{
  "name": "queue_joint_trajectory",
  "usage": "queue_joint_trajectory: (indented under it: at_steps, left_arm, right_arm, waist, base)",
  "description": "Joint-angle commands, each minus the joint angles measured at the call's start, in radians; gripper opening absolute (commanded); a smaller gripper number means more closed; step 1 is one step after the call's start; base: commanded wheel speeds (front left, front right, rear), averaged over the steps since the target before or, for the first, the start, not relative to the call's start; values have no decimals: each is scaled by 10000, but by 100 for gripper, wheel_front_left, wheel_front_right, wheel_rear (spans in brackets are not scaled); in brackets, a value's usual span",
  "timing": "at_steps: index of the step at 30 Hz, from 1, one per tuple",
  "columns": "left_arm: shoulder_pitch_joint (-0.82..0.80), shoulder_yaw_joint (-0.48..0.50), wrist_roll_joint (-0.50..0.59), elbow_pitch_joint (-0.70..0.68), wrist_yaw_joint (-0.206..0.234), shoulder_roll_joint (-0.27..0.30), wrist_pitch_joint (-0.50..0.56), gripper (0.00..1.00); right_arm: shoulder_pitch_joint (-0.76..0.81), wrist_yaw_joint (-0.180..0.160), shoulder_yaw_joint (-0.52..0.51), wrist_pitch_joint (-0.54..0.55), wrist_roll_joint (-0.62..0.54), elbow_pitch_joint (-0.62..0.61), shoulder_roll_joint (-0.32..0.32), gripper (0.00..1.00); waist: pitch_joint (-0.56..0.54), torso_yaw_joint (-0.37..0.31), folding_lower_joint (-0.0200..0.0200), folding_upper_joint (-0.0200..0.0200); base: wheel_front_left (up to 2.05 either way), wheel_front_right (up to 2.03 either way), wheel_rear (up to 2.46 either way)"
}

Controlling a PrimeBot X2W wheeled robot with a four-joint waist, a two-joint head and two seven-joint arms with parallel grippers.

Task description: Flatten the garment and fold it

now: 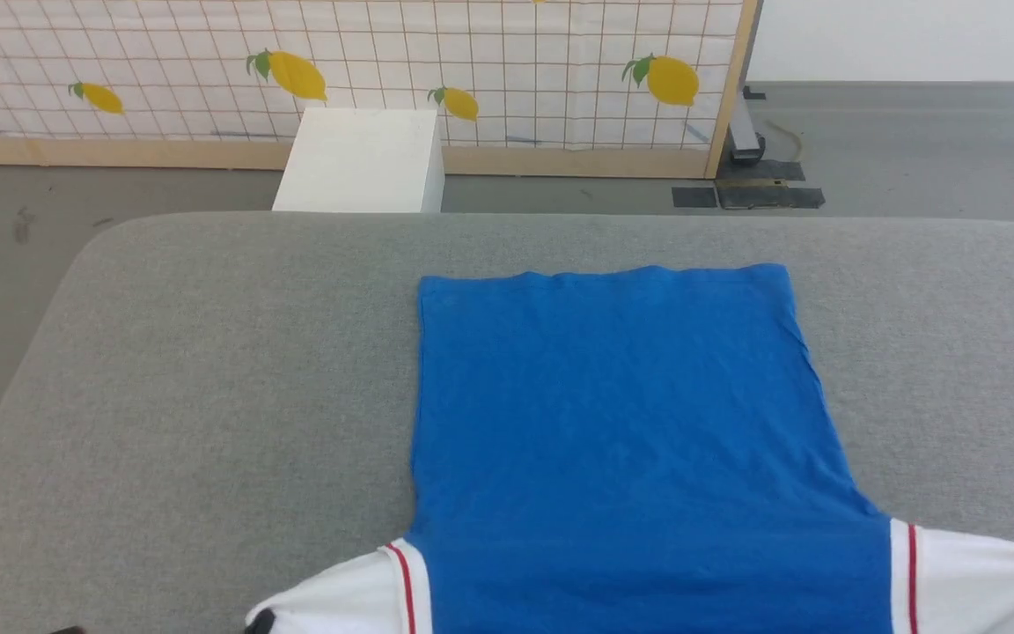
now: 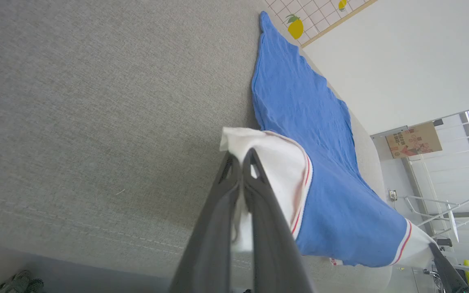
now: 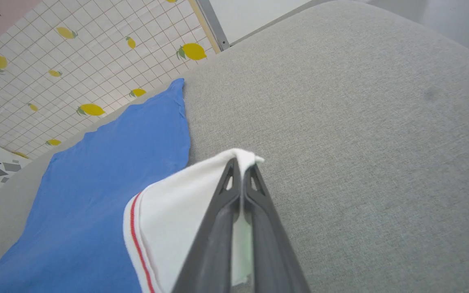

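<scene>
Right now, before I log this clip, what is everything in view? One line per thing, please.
garment: one, royal blue with white sleeves and red trim, body spread on the grey surface
grey surface: one, grey fabric, under the garment
white box: one, white, on the floor beyond the surface
lemon panel: one, white grid with yellow lemons, wooden frame, behind the box
cardboard box: one, brown, against a pale wall in the left wrist view
left claw: one, dark, shut on one white sleeve of the garment
right claw: one, dark, shut on the other white sleeve
</scene>
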Motion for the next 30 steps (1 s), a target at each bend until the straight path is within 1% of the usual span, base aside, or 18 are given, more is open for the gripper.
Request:
queue_joint_trajectory:
  at_steps: [1, 7, 14, 16, 17, 19, 20, 21, 22, 23, 24, 27, 30]
  left_arm:
    - [-264, -121, 92, 62, -88, -38, -53, 0]
    - [-1085, -663, 421, 348, -248, -38, -79, 0]
    - [-1868, -999, 689, 280, -412, -33, -198, 0]
    - [-2000, -1082, 762, 223, -434, -22, -201, 0]
    - [-2048, -1118, 788, 197, -441, -17, -196, 0]
    - [-2126, -1181, 837, 144, -449, -10, -190, 0]
    - [-2154, -1213, 858, 123, -450, -11, -187, 0]
    - [-2169, -1235, 871, 110, -452, -11, -186, 0]
    - [-2182, -1256, 885, 91, -449, -15, -191, 0]
    - [-2194, -1268, 893, 83, -445, -22, -201, 0]
    - [-2209, -1279, 897, 90, -447, -30, -219, 0]
    - [-2211, -1273, 910, 154, -460, -46, -300, 0]
    - [-2196, -1293, 931, 184, -487, -69, -394, 0]
  right_arm:
    - [-66, -15, 102, -38, -139, 142, -2, 0]
    - [-669, -15, 677, 194, -1013, 1041, -2, 0]
    - [-1576, -15, 1142, 476, -2265, 2617, -1, 0]
    - [-1794, -15, 1156, 397, -2425, 3122, -1, 0]
    - [-1866, -15, 1179, 381, -2493, 3353, -1, 1]
    - [-2040, -15, 1189, 303, -2546, 3836, -1, 6]
    - [-2114, -15, 1197, 308, -2617, 4075, -1, 15]
    - [-2161, -15, 1209, 335, -2661, 4242, -1, 29]
    - [-2236, -15, 1213, 319, -2674, 4383, -1, 46]
    - [-2297, -15, 1193, 258, -2684, 4455, -1, 91]
    - [-2360, -15, 1176, 197, -2709, 4523, -1, 100]
    - [-2516, -15, 1101, 86, -2557, 4388, -1, 100]
    - [-2620, -15, 928, 137, -2268, 3569, -30, 100]
  waist:
    - [132, 67, 1, 0]
    - [656, 227, 1, 0]
    - [1174, 427, 1, 0]
    - [1256, 487, 1, 0]
    - [1286, 514, 1, 0]
    - [1343, 544, 1, 0]
    - [1363, 555, 1, 0]
    - [1376, 558, 1, 0]
    - [1403, 552, 1, 0]
    - [1422, 543, 1, 0]
    - [1441, 530, 1, 0]
    - [1476, 465, 1, 0]
    - [1578, 416, 1, 0]
  base:
    - [0, 0, 0]
    - [0, 0, 0]
    - [0, 0, 0]
    - [0, 0, 0]
    - [0, 0, 0]
    - [0, 0, 0]
    - [0, 0, 0]
    - [0, 0, 0]
    - [0, 0, 0]
    - [0, 0, 0]
    - [0, 0, 0]
    - [0, 0, 0]
    - [0, 0, 0]
